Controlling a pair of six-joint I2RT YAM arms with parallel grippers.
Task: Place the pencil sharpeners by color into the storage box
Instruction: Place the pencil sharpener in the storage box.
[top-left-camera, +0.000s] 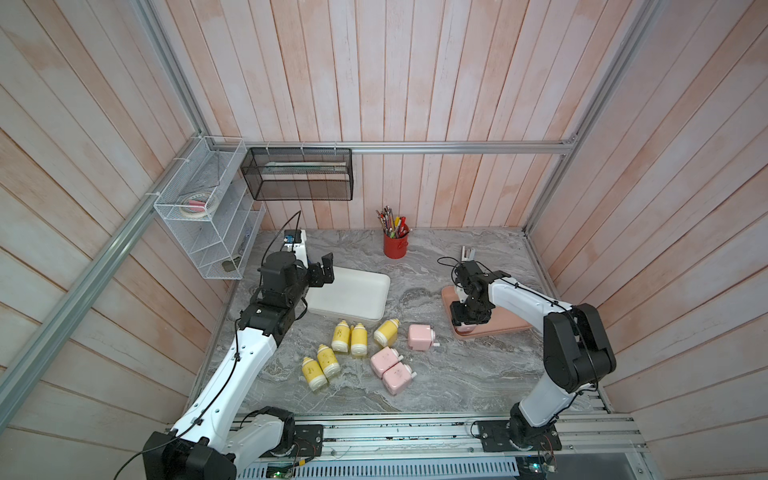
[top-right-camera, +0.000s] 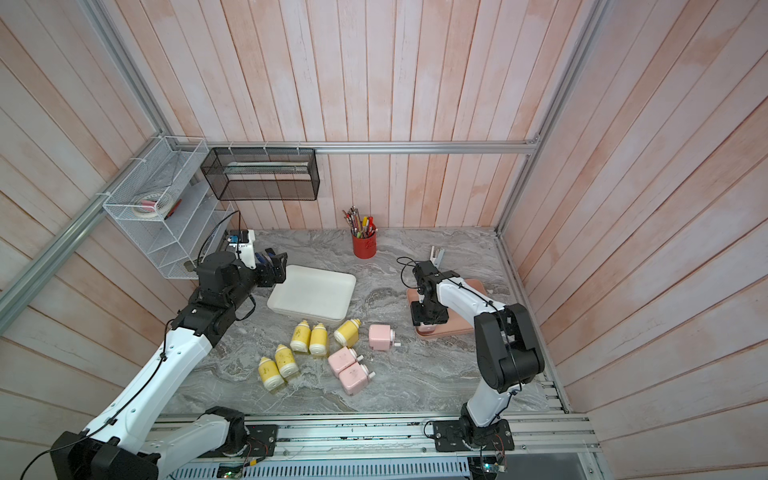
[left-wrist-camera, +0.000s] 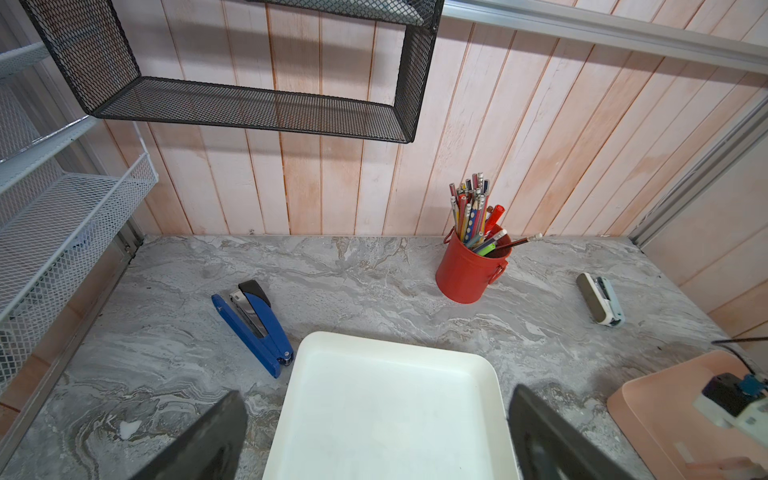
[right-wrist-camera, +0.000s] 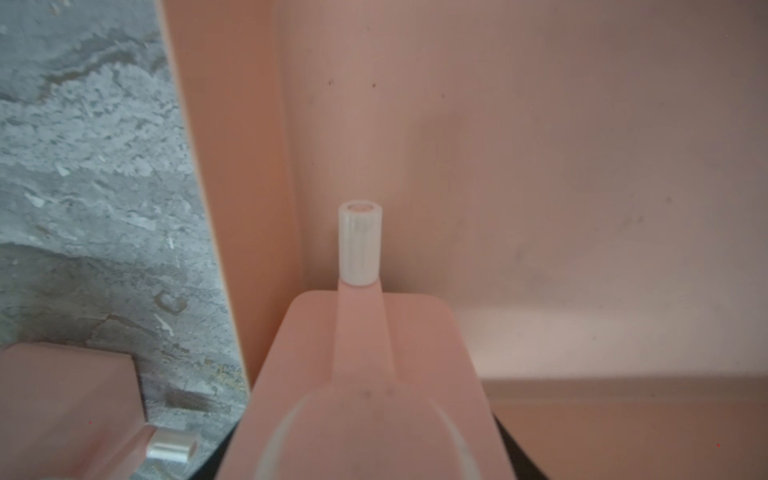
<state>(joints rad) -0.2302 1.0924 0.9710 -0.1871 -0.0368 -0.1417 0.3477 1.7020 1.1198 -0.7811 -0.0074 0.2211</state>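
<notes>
The right hand (top-left-camera: 464, 324) grips a pink sharpener (right-wrist-camera: 361, 374) inside the pink tray (right-wrist-camera: 582, 166); the left hand (left-wrist-camera: 374, 399), wide open, holds nothing.

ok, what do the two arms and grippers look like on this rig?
Both match. The left arm and right arm have white link shells between bulky black joint housings. A thin black cable runs along each, clipped to the shells and looping free near the wrists. The left gripper and right gripper are all black, with flat parallel fingers. No readable markings.
</notes>
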